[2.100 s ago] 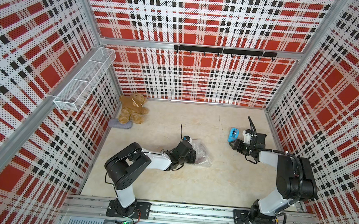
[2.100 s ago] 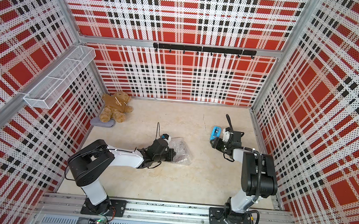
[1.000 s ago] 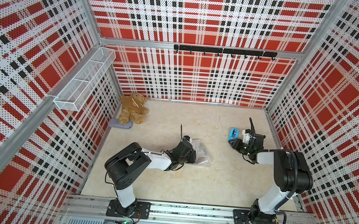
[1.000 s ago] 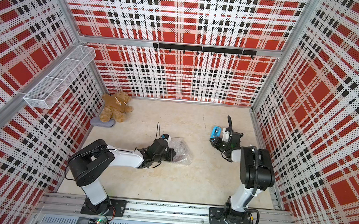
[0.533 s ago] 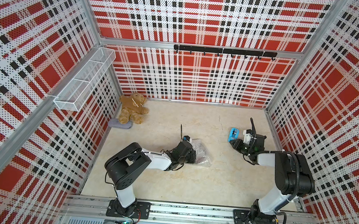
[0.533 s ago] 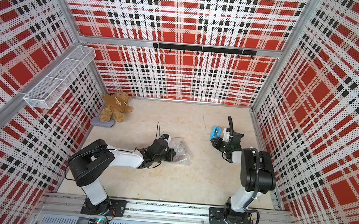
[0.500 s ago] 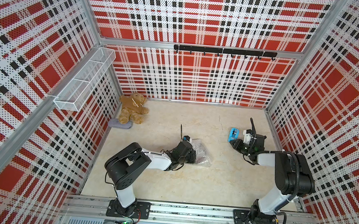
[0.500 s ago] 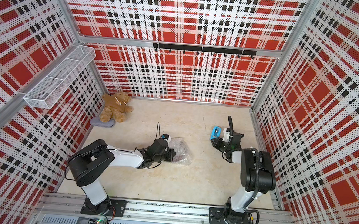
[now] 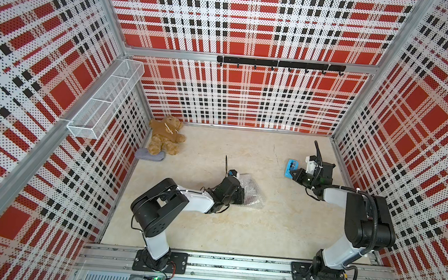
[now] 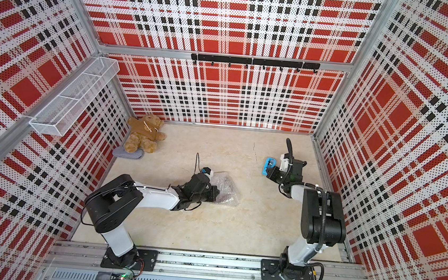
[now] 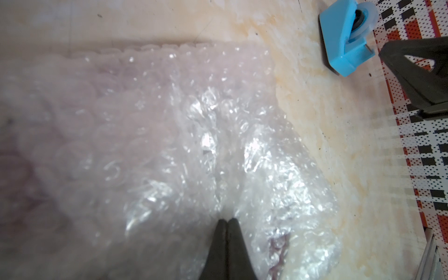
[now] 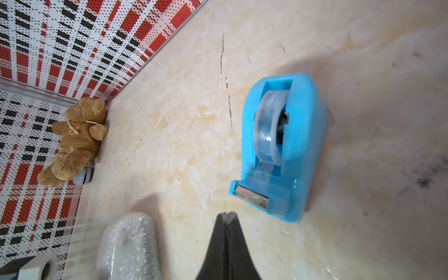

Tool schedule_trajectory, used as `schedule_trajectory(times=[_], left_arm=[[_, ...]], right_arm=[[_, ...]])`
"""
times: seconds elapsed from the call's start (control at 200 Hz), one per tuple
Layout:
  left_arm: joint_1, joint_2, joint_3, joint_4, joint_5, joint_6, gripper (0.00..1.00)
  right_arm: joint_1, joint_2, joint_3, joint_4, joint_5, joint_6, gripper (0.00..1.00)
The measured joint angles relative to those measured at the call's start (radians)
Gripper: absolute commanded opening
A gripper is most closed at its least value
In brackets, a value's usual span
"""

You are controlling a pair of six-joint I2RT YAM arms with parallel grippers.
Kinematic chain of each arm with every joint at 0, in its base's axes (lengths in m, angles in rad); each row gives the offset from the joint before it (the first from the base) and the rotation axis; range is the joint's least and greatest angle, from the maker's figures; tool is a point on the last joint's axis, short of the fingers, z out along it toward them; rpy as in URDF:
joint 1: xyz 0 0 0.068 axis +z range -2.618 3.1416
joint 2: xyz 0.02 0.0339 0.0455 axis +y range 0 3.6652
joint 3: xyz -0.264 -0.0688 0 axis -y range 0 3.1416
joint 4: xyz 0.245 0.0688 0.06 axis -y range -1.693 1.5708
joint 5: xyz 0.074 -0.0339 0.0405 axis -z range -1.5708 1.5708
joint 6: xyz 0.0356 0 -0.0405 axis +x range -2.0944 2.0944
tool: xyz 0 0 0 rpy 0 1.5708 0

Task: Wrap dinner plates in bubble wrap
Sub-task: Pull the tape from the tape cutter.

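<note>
- Plaid walls enclose a beige table (image 9: pixel 237 230). Bubble wrap (image 9: pixel 252 193) lies bunched near its middle, folded over the plate (image 11: pixel 278 243), which shows only as dull red through the plastic.
- Left gripper (image 11: pixel 226 219): clenched, tips on the bundle.
- Right gripper (image 12: pixel 226 214): clenched just beside the cutter of the tape dispenser (image 12: pixel 300 135), near the table's right edge. Whether it pinches tape cannot be told.
- Judgement: the wrapping looks mostly done, and taping it shut is left.
</note>
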Motion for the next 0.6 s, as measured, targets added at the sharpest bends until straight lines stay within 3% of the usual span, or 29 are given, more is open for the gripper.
schedule_trajectory(times=[0.601], left_arm=[[0.0,0.008,0.002,0.007,0.014,0.003,0.0]], right_arm=[[-0.002,0.032,0.124,-0.214,0.034,-0.103,0.0]])
